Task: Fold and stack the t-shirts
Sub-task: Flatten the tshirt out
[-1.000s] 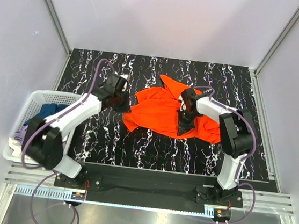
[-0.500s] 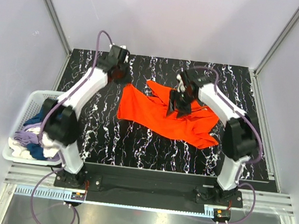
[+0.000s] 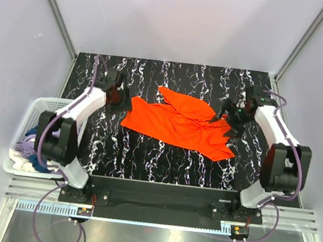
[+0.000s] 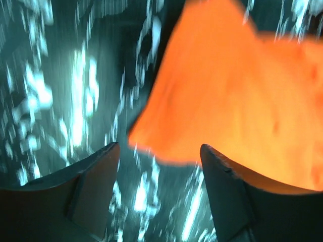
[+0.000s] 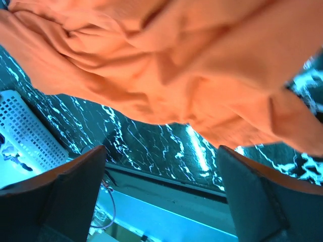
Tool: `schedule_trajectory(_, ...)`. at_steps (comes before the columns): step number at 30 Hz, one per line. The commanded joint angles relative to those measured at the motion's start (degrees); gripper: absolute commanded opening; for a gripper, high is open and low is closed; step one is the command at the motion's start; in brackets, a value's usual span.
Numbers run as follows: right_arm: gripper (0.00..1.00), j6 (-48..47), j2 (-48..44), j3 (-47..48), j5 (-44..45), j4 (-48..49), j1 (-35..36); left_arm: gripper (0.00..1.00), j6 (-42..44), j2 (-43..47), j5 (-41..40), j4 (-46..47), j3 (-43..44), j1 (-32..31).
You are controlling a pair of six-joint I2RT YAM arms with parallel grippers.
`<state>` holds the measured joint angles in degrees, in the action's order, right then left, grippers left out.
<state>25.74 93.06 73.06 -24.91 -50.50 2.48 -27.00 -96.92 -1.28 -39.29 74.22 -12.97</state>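
While the orange t-shirt (image 3: 176,122) was spread rumpled on the tabletop (image 3: 146,154), left jaws and right jaws were held open, empty, beside its edges; flattening was judged in hand, fresh edge grasps needed next.

Nothing readable here tbh: no text, logos or numbers on the orange t-shirt (image 3: 176,122), basket (image 3: 38,102) or table (image 3: 145,157).

One orange t-shirt (image 3: 179,123) out on the surface (image 3: 146,154), just the one. One white basket (image 3: 32,111) off the surface's left edge. In it one pile of shirts (image 3: 25,151): three colours counted, navy, lavender and cream; exact number of shirts I can't tell. Two grippers of mine: left gripper (image 3: 119,96), right gripper (image 3: 226,115).
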Motion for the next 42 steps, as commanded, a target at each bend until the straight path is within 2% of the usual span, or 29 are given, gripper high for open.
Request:
schedule_trajectory(1, 0.94, 2.3, -7.5, -4.0, -2.2, 4.6, 1.0, 0.68, -1.6, 6.1, 4.2, 6.1, -9.8, -0.2)
schedule_trajectory(3, 0.87, 2.2, -10.0, -5.0, 0.5, 3.6, 0.9, 0.64, -1.7, 6.1, 3.8, 7.4, -13.3, -0.1)
schedule_trajectory(4, 0.75, 2.5, -10.9, -6.6, 2.0, 3.3, 0.6, 0.63, -2.0, 5.4, 4.2, 8.8, -13.7, 0.1)
schedule_trajectory(5, 0.72, 2.6, -11.9, -7.6, 2.6, 3.6, 0.6, 0.60, -2.3, 4.4, 4.4, 9.0, -13.7, 0.2)
schedule_trajectory(7, 0.72, 4.0, -15.0, -10.0, 5.3, 4.3, 0.2, 0.53, -3.7, 1.0, 4.3, 8.9, -12.8, 0.8)
schedule_trajectory(8, 0.72, 4.1, -15.8, -10.5, 5.9, 4.4, 0.1, 0.46, -4.5, 0.2, 3.5, 8.6, -12.5, 0.9)
schedule_trajectory(9, 0.72, 4.1, -16.9, -11.0, 6.5, 3.9, -0.2, 0.45, -6.2, -0.5, 2.7, 8.5, -12.5, 1.6)
schedule_trajectory(19, 0.70, 1.9, -19.3, -14.1, 7.6, 3.5, -1.1, 0.49, -9.9, -1.6, 2.2, 13.0, -12.8, 4.9)
schedule_trajectory(24, 0.67, 2.3, -18.1, -13.9, 6.0, 4.7, -1.2, 0.44, -11.0, -0.4, 4.5, 15.8, -15.8, 5.2)
schedule_trajectory(31, 0.66, 2.0, -16.9, -13.6, 6.1, 4.9, -1.2, 0.47, -13.2, -5.8, 8.2, 17.0, -14.1, 5.2)
schedule_trajectory(35, 0.64, 1.5, -16.3, -13.5, 7.4, 3.7, -1.2, 0.37, -13.6, -6.3, 7.0, 16.4, -13.8, 5.2)
schedule_trajectory(36, 0.63, 1.0, -16.1, -13.3, 7.8, 3.0, -1.2, 0.26, -13.7, -6.3, 6.6, 16.1, -13.7, 5.3)
schedule_trajectory(39, 0.60, 0.1, -15.5, -12.9, 8.4, 2.3, -1.2, 0.08, -14.1, -6.5, 5.9, 15.6, -13.3, 5.5)
schedule_trajectory(42, 0.60, -0.3, -15.7, -13.1, 8.5, 2.0, -1.3, 0.00, -14.6, -5.6, 4.6, 15.6, -13.4, 5.5)
